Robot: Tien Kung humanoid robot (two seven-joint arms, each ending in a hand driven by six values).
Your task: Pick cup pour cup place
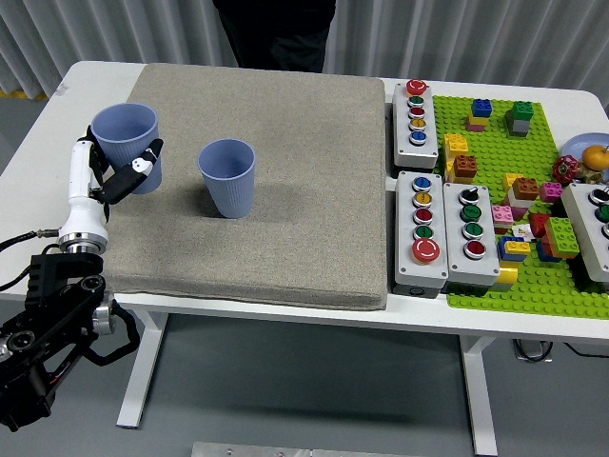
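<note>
Two blue cups are upright, one standing on the grey mat (pixel 285 190) and one held above it. One cup (pixel 227 177) stands free near the mat's left-middle. The other cup (pixel 127 146) is at the mat's left edge, with my left hand (pixel 112 171) wrapped around its near-left side; white fingers and a dark thumb press on its wall. Its base is off the mat. My right hand is out of sight.
Four grey button boxes (pixel 416 111) (pixel 445 228) lie right of the mat. A green baseplate (pixel 533 190) with several bricks fills the right side. A person in dark clothes (pixel 274 33) stands at the far edge.
</note>
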